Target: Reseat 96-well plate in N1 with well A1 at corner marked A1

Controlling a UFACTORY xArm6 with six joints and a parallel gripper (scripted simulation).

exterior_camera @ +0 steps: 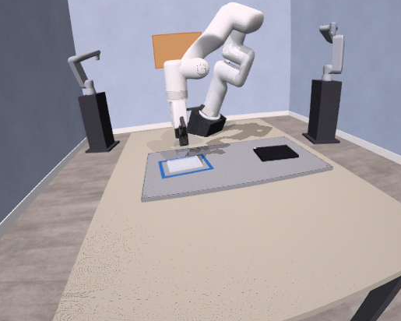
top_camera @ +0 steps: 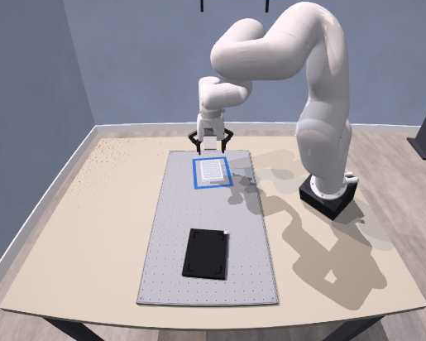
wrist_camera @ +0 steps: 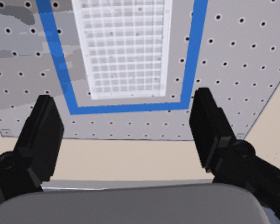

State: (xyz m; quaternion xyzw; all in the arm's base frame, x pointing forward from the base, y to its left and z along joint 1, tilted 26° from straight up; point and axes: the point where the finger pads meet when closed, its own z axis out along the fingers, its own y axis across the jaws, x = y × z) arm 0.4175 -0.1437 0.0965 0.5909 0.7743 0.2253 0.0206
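Note:
The white 96-well plate (top_camera: 211, 170) lies flat inside the blue taped outline B1 on the grey deck; it also shows in the exterior view (exterior_camera: 184, 164) and in the wrist view (wrist_camera: 123, 35). The black plate nest N1 (top_camera: 206, 253) stands empty near the deck's front, with a small white mark at its far right corner (top_camera: 225, 233). My gripper (top_camera: 210, 146) is open and empty. It hangs above the far edge of the deck, just beyond the plate and clear of it; it shows in the exterior view (exterior_camera: 181, 134) and the wrist view (wrist_camera: 128, 131).
The grey perforated deck (top_camera: 210, 225) lies on a beige table. The arm's black base (top_camera: 327, 198) stands to the right of the deck. Two black pedestals with small grey robot arms stand on the floor beyond the table.

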